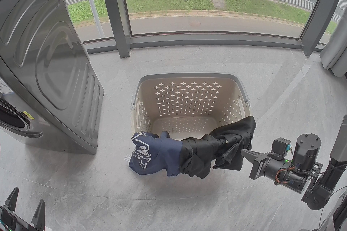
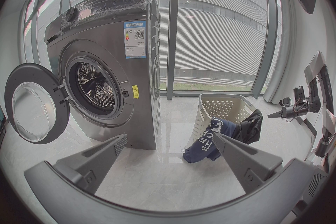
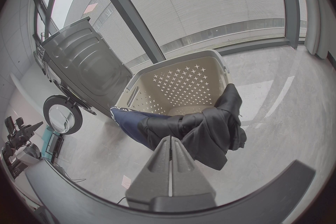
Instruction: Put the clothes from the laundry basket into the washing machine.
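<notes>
The black garment [image 1: 213,150] and navy garment [image 1: 155,152] hang over the laundry basket's [image 1: 188,75] front rim, so the right hand [image 1: 243,151], fingers pressed together on nothing just beside them, could nudge these 2 onto the floor [image 1: 108,184] instead of gripping, while the left hand [image 1: 27,196] waits spread and empty.

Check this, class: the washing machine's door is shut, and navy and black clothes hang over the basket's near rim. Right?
No: the door is open, as the left wrist view shows. The navy garment and black garment do hang over the near rim of the basket.
</notes>
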Robot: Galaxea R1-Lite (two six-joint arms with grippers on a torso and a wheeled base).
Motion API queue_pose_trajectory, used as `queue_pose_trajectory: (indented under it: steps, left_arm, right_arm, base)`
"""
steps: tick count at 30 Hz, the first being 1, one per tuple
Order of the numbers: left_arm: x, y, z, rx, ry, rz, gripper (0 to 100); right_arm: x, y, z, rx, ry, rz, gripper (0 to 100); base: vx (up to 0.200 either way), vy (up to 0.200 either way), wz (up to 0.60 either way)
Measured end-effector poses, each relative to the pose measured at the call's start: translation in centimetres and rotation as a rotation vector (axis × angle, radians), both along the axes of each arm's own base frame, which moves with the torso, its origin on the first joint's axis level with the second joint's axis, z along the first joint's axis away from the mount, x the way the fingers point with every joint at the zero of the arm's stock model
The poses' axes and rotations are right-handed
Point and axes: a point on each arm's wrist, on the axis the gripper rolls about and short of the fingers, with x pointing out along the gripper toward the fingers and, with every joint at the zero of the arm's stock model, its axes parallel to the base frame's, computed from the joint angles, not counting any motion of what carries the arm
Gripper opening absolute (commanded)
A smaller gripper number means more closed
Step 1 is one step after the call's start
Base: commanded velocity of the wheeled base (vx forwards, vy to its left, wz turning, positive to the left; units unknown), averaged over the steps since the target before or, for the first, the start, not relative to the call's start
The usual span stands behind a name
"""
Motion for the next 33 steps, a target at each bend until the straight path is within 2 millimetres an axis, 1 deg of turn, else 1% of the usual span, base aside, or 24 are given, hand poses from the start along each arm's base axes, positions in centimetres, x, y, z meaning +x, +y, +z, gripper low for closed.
queue_pose_trajectory:
  steps: [1,2,5,11,20,29,30,33]
  left_arm:
    - [0.0,0.0,0.0,0.0,0.0,0.0,100]
    - [0.0,0.0,0.0,0.0,0.0,0.0,100]
    - [0.0,0.0,0.0,0.0,0.0,0.0,100]
    - [0.0,0.0,0.0,0.0,0.0,0.0,100]
    - [0.0,0.0,0.0,0.0,0.0,0.0,100]
    - [0.0,0.0,0.0,0.0,0.0,0.0,100]
    - [0.0,0.0,0.0,0.0,0.0,0.0,100]
    - [0.0,0.0,0.0,0.0,0.0,0.0,100]
  right_arm:
    - [0.0,-0.1,-0.1,-0.006,0.005,-0.002,0]
    - [-0.1,-0.2,-0.2,-0.011,0.01,-0.006,100]
    - [0.2,-0.6,-0.7,-0.029,0.022,-0.027,100]
    - [1.5,-1.5,-2.0,-0.07,0.041,-0.076,100]
    - [4.2,-0.7,-3.2,-0.066,0.032,-0.093,100]
    - [6.3,-0.6,-4.0,-0.062,0.015,-0.131,100]
    - [6.5,-0.6,-4.1,-0.062,0.014,-0.134,0]
    - [7.0,-0.6,-4.2,-0.061,0.008,-0.15,0]
  base:
    - [0.0,0.0,0.0]
    - [0.0,0.0,0.0]
    - [0.0,0.0,0.0]
    - [0.0,0.0,0.0]
    - [0.0,0.0,0.0]
    - [0.0,0.0,0.0]
    - [0.0,0.0,0.0]
    - [0.0,0.0,0.0]
